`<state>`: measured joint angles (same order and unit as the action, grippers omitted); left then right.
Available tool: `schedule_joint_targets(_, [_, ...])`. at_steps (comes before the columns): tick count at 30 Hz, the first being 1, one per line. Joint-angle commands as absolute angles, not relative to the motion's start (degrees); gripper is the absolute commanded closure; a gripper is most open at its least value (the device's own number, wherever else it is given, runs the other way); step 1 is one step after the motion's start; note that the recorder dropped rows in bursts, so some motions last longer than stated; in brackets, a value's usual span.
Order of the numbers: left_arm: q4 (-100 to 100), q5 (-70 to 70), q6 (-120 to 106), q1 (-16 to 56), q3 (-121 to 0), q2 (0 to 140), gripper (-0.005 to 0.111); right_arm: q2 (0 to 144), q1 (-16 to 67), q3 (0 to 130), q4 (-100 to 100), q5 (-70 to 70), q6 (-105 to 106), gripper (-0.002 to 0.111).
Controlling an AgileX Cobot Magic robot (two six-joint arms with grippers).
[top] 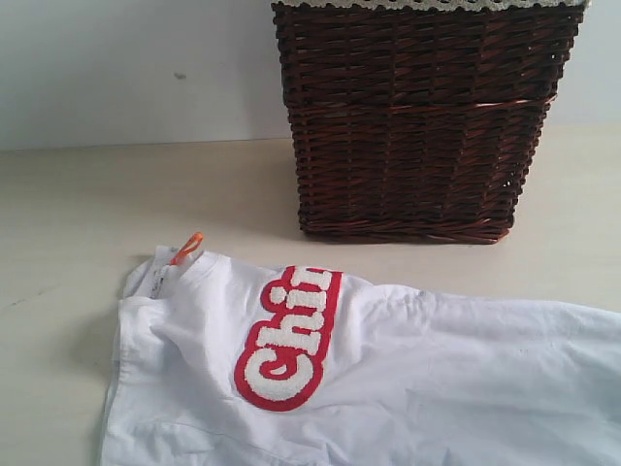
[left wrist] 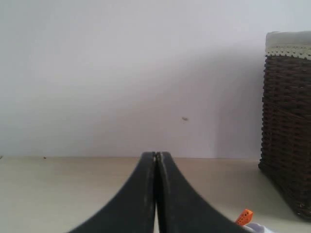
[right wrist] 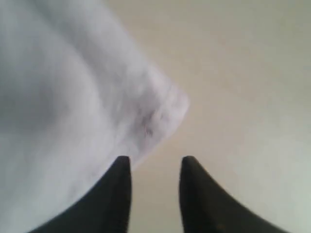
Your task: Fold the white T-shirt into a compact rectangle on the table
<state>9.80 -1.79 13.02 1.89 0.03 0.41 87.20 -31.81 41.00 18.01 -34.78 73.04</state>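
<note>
The white T-shirt [top: 408, 379] lies spread over the table [top: 78, 214] in the exterior view, its red patch with fuzzy white letters [top: 289, 335] facing up and the orange neck tag [top: 187, 248] at its upper left. Neither gripper shows in that view. In the left wrist view my left gripper [left wrist: 156, 156] is shut with nothing between its fingers, well above the table, the orange tag [left wrist: 244, 216] in view at the lower right. In the right wrist view my right gripper [right wrist: 154, 162] stands open above bare table, right at a hemmed corner of the T-shirt [right wrist: 160, 116]; nothing lies between its fingers.
A dark brown wicker basket [top: 417, 116] with a pale lace-trimmed lining stands at the back of the table, behind the shirt; it shows as well in the left wrist view [left wrist: 289, 121]. A plain white wall [top: 136, 68] runs behind the table.
</note>
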Motion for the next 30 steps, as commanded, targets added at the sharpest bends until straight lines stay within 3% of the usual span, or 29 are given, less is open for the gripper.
schedule_joint_targets(1, [9.5,-2.1,13.4,1.8,0.0,0.0,0.107,94.0,-32.0,41.1,38.2,-32.6,81.1,0.108])
schedule_joint_targets(8, [9.5,-2.1,13.4,1.8,0.0,0.0,0.107,104.9,-32.0,41.1,45.0,-33.7,86.0,0.108])
schedule_joint_targets(17, [9.5,-2.1,13.4,1.8,0.0,0.0,0.107,112.8,-32.0,41.4,63.0,-16.5,104.8,0.108])
schedule_joint_targets(24, [9.5,-2.1,13.4,1.8,0.0,0.0,0.107,114.6,-32.0,45.4,72.5,-26.9,117.2,0.108])
schedule_joint_targets(26, [9.5,-2.1,13.4,1.8,0.0,0.0,0.107,114.4,-32.0,46.4,73.2,-30.7,117.2,0.104])
schedule_joint_targets(30, [9.5,-2.1,13.4,1.8,0.0,0.0,0.107,112.2,-32.0,46.7,74.8,-32.5,117.2,0.084])
